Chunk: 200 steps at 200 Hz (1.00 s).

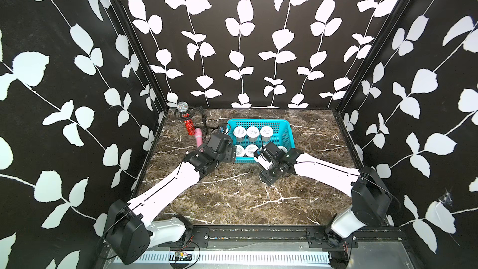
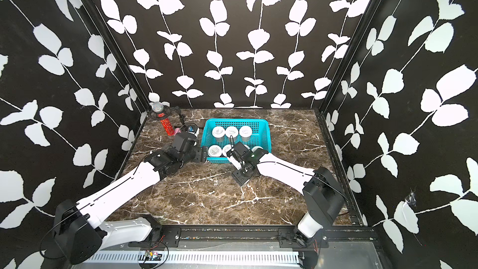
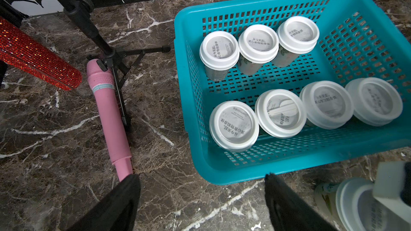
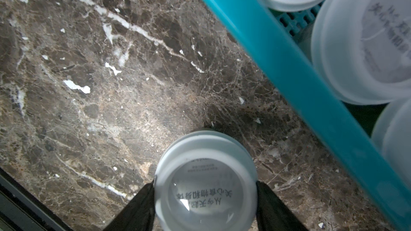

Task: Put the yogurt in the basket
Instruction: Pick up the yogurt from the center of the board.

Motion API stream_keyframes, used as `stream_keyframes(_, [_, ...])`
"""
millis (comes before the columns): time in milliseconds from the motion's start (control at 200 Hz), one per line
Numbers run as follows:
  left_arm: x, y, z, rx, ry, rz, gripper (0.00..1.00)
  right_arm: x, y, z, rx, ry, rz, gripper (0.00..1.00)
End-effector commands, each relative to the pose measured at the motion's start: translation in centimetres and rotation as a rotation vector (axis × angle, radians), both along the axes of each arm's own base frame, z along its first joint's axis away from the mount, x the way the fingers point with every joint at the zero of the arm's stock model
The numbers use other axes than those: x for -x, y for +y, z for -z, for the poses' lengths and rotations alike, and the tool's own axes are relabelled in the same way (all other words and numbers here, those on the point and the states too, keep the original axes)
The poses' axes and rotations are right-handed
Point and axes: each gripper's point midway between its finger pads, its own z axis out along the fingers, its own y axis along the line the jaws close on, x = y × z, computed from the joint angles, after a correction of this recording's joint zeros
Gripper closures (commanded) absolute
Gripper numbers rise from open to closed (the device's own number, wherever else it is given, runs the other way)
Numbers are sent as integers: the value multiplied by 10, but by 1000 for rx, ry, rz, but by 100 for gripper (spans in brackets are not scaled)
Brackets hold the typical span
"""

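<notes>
The turquoise basket point(image 3: 264, 0) stands at the back middle of the marble table, and both top views show its rim point(image 1: 258, 120) point(image 2: 236, 120). Several yogurt cups with white lids stand inside, three in the far row point(image 3: 258, 42) and the others in the near row point(image 3: 280, 113). One more yogurt cup point(image 4: 205, 185) stands on the table just outside the basket's front wall point(image 4: 289, 70). My right gripper point(image 4: 205, 184) is closing on it, a black finger at each side of the lid. My left gripper point(image 3: 201, 180) is open and empty by the basket's front left corner.
A pink microphone lies left of the basket beside a small black tripod point(image 3: 115, 58). A red glitter microphone point(image 1: 187, 122) stands at the back left. Black walls with a leaf pattern enclose three sides of the table.
</notes>
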Motion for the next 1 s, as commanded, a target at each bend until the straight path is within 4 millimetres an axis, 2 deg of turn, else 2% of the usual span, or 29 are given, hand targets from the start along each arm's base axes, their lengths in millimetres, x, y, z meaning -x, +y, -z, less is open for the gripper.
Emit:
stream_keyframes(0, [2, 6, -4, -1, -13, -7, 12, -1, 4, 1, 12, 5, -3, 32])
stream_keyframes(425, [3, 6, -3, 0, -10, -8, 12, -1, 2, 2, 4, -5, 10, 36])
stream_keyframes(445, [3, 6, -3, 0, -11, -7, 12, -2, 3, -10, -25, -27, 12, 36])
stream_keyframes(815, [2, 5, -2, -1, -10, -8, 12, -2, 1, -41, -127, -61, 27, 38])
stream_keyframes(995, [-1, 3, 1, 1, -6, -8, 11, -3, -3, -64, -203, -84, 35, 39])
